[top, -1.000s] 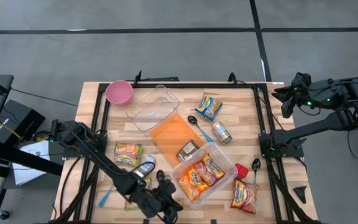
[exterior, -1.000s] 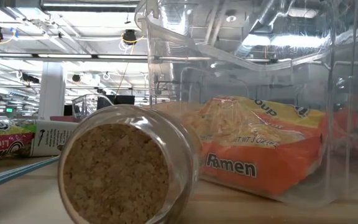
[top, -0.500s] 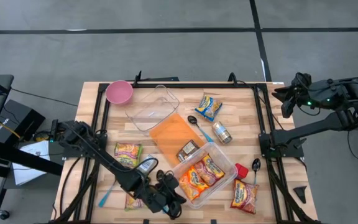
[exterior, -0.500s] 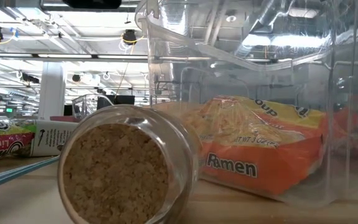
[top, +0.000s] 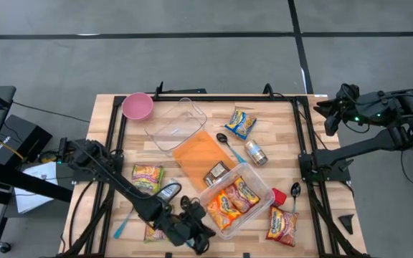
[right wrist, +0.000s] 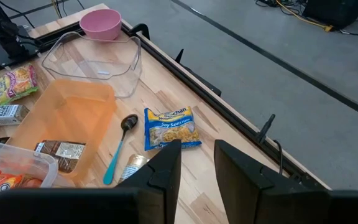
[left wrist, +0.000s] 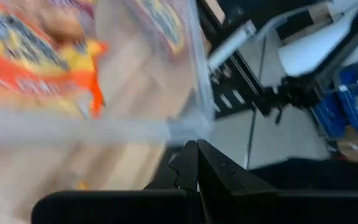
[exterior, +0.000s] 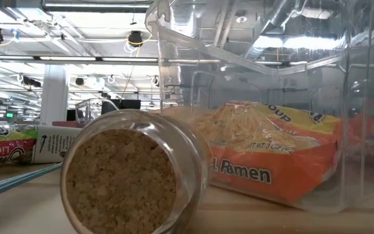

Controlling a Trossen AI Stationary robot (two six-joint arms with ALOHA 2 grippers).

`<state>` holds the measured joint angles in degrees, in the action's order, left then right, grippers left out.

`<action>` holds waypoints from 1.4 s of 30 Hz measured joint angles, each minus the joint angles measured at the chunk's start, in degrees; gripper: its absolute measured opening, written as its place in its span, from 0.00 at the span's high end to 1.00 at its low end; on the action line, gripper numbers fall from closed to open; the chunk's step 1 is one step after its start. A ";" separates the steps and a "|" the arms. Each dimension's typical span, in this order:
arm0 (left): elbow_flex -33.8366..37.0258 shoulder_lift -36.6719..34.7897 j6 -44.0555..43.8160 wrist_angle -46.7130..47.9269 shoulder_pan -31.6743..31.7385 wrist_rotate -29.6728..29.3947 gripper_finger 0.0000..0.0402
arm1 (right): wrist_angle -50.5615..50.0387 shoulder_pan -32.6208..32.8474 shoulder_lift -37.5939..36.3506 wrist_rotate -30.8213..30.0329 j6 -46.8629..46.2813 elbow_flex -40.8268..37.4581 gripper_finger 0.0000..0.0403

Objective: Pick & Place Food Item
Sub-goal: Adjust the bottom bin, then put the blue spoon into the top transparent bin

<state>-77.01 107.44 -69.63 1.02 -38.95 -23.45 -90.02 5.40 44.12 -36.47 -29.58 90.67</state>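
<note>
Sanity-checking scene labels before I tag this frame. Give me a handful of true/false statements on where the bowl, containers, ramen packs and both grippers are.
1. The pink bowl sits at a far corner of the table. True.
2. The clear container near the left gripper is empty. False: it holds ramen packs.
3. The left gripper's fingers are shut, beside that container's corner. True.
4. The right gripper is over the orange lid. False: it hangs off the table's right edge, jaws parted, holding nothing.
5. The other clear container, beside the bowl, holds a can. False: it looks empty; the can lies on the table.
</note>
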 joint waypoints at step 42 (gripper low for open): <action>-0.02 4.07 -1.61 -2.36 1.70 6.81 1.00 | 0.01 0.00 0.00 0.42 0.20 0.00 0.77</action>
<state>-77.03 111.50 -71.24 -1.34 -37.26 -16.64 -90.01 5.40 44.12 -36.05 -29.39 90.67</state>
